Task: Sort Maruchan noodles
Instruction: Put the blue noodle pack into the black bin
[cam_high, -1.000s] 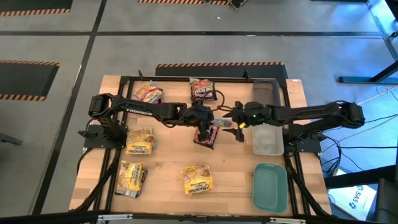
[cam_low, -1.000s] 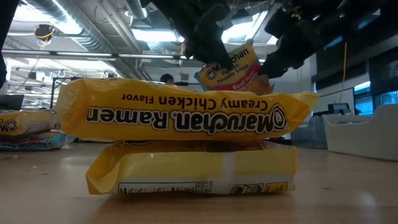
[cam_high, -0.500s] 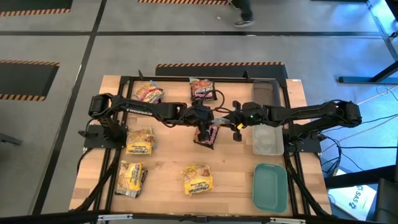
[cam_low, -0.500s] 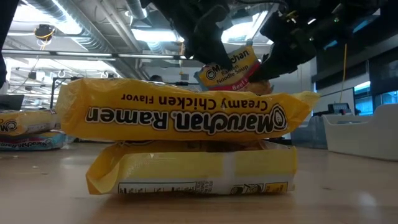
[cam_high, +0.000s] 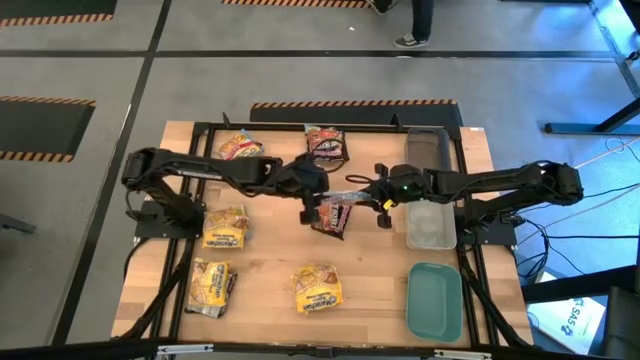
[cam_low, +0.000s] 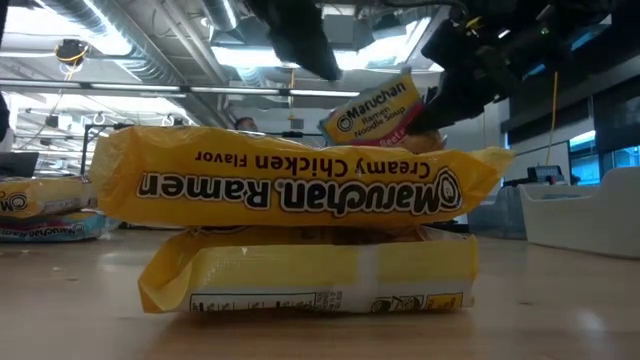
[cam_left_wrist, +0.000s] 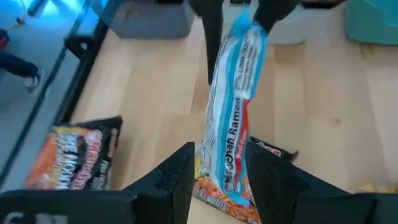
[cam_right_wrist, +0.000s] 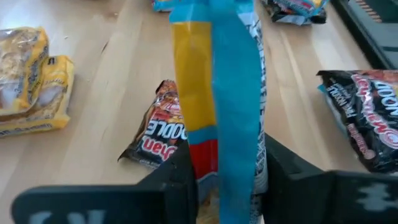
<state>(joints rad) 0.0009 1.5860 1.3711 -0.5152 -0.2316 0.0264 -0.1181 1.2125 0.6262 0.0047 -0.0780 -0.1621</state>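
A pale Maruchan noodles packet (cam_high: 340, 199) with blue edges and red print hangs over the table's middle, on edge, with my right gripper (cam_high: 354, 197) shut on it. My left gripper (cam_high: 312, 208) is open just left of it. In the left wrist view its fingers (cam_left_wrist: 180, 177) frame the packet (cam_left_wrist: 233, 124), apart from it. A dark packet (cam_high: 334, 221) lies flat on the table below. Yellow packets (cam_high: 225, 228) (cam_high: 210, 285) (cam_high: 316, 287) lie toward the left and near side. Another dark one (cam_high: 326, 143) lies at the far edge. My right gripper pinches the pale packet's right end (cam_left_wrist: 252, 28) between its two fingers (cam_right_wrist: 177, 177). The fingers come in slanting down from the table's right. The packet stands on edge, sticks out toward the left arm, tilts a little, and appears clear of the table and the dark packet.
A clear tray (cam_high: 430, 224) and a dark grey tray (cam_high: 428, 147) stand at the right, with a teal tray (cam_high: 434, 298) at the near right. An orange-yellow packet (cam_high: 240, 148) lies at the far left. Two yellow packets (cam_low: 300, 185) are stacked close to the low camera.
My right gripper has shut on the pale packet's right end. My left gripper has opened, let go of the packet and drawn back toward the table's left edge. The packet stays in the air in the right gripper and has tipped slightly.
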